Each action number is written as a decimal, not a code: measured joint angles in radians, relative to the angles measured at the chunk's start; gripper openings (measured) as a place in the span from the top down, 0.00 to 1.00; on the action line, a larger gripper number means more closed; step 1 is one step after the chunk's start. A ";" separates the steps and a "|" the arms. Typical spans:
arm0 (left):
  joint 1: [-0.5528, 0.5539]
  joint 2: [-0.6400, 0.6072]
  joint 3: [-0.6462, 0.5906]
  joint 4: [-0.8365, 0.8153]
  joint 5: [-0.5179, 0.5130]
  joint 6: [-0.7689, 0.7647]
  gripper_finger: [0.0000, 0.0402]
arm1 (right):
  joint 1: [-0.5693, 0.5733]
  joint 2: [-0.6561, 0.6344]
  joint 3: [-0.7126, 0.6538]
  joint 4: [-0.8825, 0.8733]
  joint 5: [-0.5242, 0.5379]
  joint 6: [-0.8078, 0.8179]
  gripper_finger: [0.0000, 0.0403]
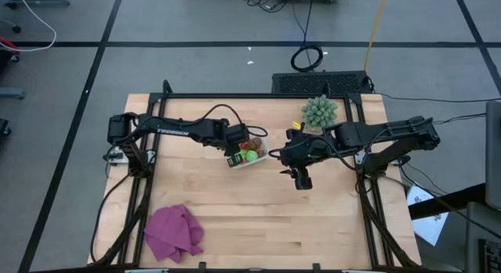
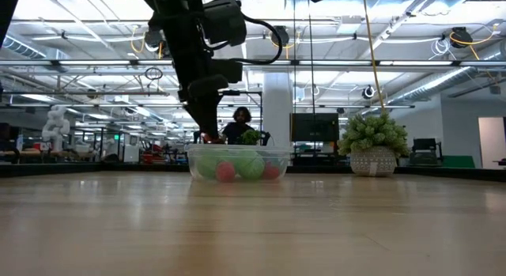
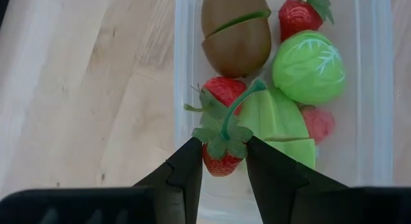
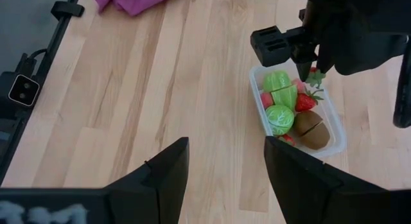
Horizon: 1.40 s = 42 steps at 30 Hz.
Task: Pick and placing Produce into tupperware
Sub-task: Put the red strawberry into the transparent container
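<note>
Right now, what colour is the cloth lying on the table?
Purple. The cloth shows best in the high view, crumpled near the table's front-left corner.

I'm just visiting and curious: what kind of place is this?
Probably a robotics lab in an open industrial hall: two robot arms at a wooden table, exposed ceiling beams, and workstations behind.
</note>
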 joint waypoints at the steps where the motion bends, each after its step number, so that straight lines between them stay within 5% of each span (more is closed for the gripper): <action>1: 0.000 0.000 0.000 0.000 0.000 -0.001 0.71 | 0.000 0.000 0.000 0.000 0.000 0.000 0.52; 42: 0.034 0.015 -0.069 0.070 0.061 -0.110 0.71 | 0.002 0.000 -0.001 0.000 -0.005 0.039 0.52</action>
